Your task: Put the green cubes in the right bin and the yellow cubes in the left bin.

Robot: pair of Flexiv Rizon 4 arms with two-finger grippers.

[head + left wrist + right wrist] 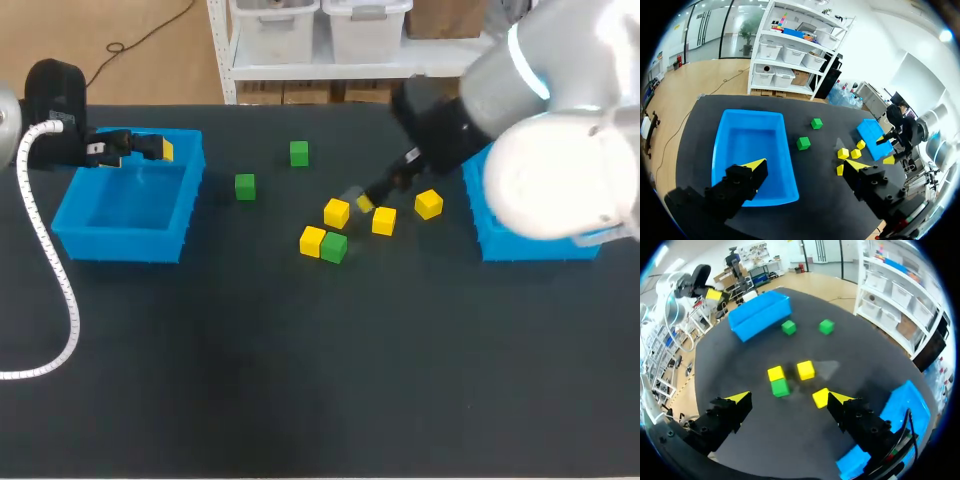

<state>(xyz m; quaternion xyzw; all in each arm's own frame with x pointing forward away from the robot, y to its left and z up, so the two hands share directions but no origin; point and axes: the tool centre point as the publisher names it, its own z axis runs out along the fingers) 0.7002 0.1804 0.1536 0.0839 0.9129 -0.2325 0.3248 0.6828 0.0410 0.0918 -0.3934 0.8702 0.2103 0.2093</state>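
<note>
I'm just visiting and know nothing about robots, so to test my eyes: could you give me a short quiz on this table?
1. How many green cubes lie on the table? A two, B three, C five.
2. True or false: the left bin holds no cube.
3. Fill in: the cube touching a green one is ___.
Key: 1 B; 2 true; 3 yellow, the yellow cube.

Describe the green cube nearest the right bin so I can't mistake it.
From the right bin, look toward the table's middle, where yellow cubes cluster. The green cube sits at the cluster's robot-side edge, against a yellow cube. It is the only green one touching another cube; the other two stand alone, farther back.
</note>
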